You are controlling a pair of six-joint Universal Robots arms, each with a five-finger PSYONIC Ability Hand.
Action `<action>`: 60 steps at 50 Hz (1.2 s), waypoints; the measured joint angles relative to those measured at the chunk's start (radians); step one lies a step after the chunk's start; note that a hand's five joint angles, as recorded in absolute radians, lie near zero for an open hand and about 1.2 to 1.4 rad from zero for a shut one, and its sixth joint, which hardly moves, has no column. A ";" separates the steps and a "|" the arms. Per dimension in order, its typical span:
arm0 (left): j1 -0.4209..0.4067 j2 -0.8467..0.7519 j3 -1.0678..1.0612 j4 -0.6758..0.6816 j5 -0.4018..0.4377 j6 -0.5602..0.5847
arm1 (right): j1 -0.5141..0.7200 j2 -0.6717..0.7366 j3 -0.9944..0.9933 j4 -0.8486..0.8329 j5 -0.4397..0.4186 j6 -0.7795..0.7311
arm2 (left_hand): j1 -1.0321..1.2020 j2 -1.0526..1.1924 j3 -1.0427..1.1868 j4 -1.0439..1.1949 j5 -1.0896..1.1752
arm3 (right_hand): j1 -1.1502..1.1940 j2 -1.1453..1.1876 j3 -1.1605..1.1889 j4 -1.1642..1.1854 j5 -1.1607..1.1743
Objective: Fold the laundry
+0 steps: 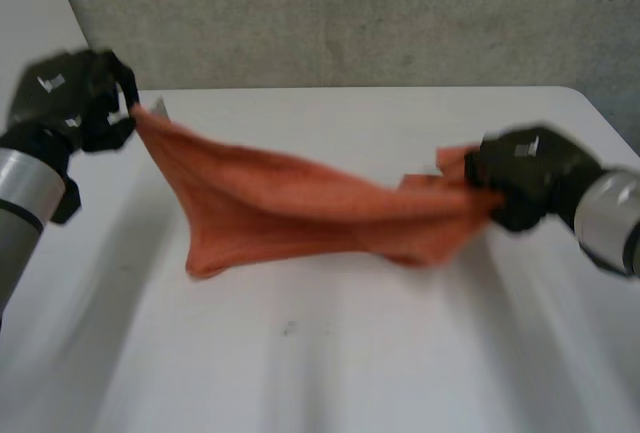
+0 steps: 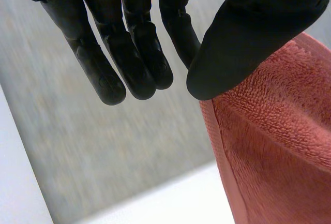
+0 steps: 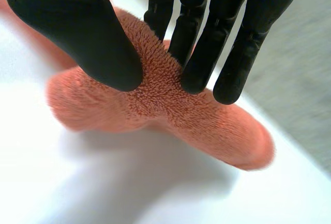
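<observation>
Left hand: your left hand [image 1: 68, 101], at the upper left of the frame in the head view, grips one corner of the salmon-orange terry-cloth towel [image 1: 300, 203]. Its wrist view shows the thumb [image 2: 248, 38] pressed onto the towel's edge, the other fingers nearly straight beside it.
Right hand: your right hand [image 1: 525, 178], at the middle right, pinches a bunched ridge of the far end between thumb and fingers [image 3: 199, 53].
Towel: it is strung between your two hands. The left corner is raised and the right end is low. The slack belly hangs clear of the white table [image 1: 350, 363] at centre left.
Step in hand: I judge you are spreading the towel out; no fold is made yet.
Next move: you probably need to draw the hands apart until the sag goes, then lay the towel flat. Watch the right pinch, which holds a wad, not a clean corner.
</observation>
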 measured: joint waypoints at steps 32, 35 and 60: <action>-0.116 -0.344 0.787 0.079 -0.138 0.161 | 0.096 0.185 -0.439 -0.511 0.284 0.093 | 0.000 0.000 0.000 0.000 0.000 | 0.000 0.005 0.005 0.000 0.000; -0.114 -0.317 0.747 0.113 -0.142 0.143 | 0.095 0.130 -0.350 -0.534 0.279 0.096 | 0.000 0.000 0.000 0.000 0.000 | 0.000 0.005 0.005 0.000 0.000; -0.054 -0.302 0.110 0.238 -0.118 0.129 | 0.244 0.202 0.080 -0.108 0.246 -0.003 | 0.000 0.000 0.000 0.000 0.000 | -0.520 -0.669 -0.678 -0.693 -0.654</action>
